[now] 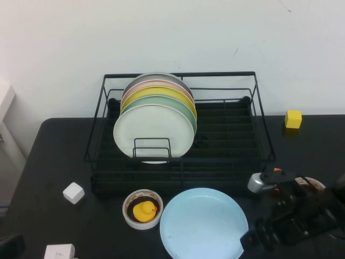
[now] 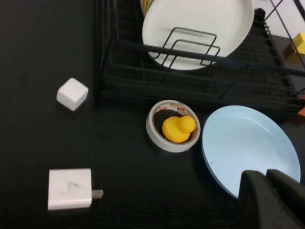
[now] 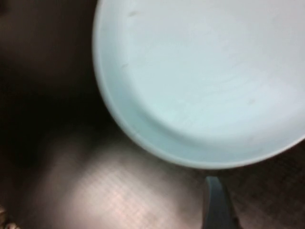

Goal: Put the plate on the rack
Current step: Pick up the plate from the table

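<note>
The light sky-blue plate (image 1: 204,224) lies flat on the black table in front of the rack (image 1: 260,110); it also shows in the left wrist view (image 2: 248,143) and fills the right wrist view (image 3: 205,76). My right gripper (image 1: 252,237) sits low at the plate's right edge and is open; only one finger (image 3: 217,202) shows, just off the rim, not touching it. My left gripper (image 2: 265,175) is shut and empty, hovering high above the table. The black wire rack (image 2: 124,71) holds several upright plates, a pale mint-white one (image 1: 153,132) in front.
A tape roll with a yellow duck (image 1: 143,209) inside sits just left of the plate. A white cube (image 1: 73,192) and a white charger block (image 1: 59,252) lie at the front left. A yellow cube (image 1: 293,118) stands right of the rack.
</note>
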### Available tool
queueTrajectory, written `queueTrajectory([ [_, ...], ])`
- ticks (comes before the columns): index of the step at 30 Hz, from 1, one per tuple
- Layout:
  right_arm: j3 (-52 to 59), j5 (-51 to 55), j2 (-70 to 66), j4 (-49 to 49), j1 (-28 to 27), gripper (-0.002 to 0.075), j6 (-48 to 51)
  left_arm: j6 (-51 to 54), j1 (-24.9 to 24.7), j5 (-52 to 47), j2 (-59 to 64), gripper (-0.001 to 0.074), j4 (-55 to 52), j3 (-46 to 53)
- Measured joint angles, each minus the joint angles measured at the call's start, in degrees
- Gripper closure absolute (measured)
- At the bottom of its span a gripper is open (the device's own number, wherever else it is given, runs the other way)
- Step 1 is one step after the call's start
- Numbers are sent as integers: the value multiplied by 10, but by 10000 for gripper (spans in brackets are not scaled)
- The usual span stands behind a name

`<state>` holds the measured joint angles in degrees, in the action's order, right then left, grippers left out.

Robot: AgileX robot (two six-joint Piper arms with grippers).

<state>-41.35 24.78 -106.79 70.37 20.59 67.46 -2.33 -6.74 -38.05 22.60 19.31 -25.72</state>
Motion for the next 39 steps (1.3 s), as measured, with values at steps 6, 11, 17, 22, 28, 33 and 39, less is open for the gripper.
queueTrajectory([
  [6,-59,-15,-89,15,0,351,-3,-37,0,28,0,736,4,40],
  [11,-102,-7,-148,36,0,351,-10,-43,0,62,0,736,19,50],
  [17,-118,-5,-180,46,-1,352,-29,-48,0,86,0,736,30,50],
  [22,-119,-12,-181,49,-1,364,-30,-49,0,88,0,736,30,50],
  [28,-122,-12,-192,54,-1,551,-27,-50,0,88,0,736,36,50],
  [33,-123,-12,-196,65,-1,696,-13,-50,0,88,0,736,48,50],
  [39,-123,-4,-197,66,-1,715,22,-50,0,86,0,736,55,50],
])
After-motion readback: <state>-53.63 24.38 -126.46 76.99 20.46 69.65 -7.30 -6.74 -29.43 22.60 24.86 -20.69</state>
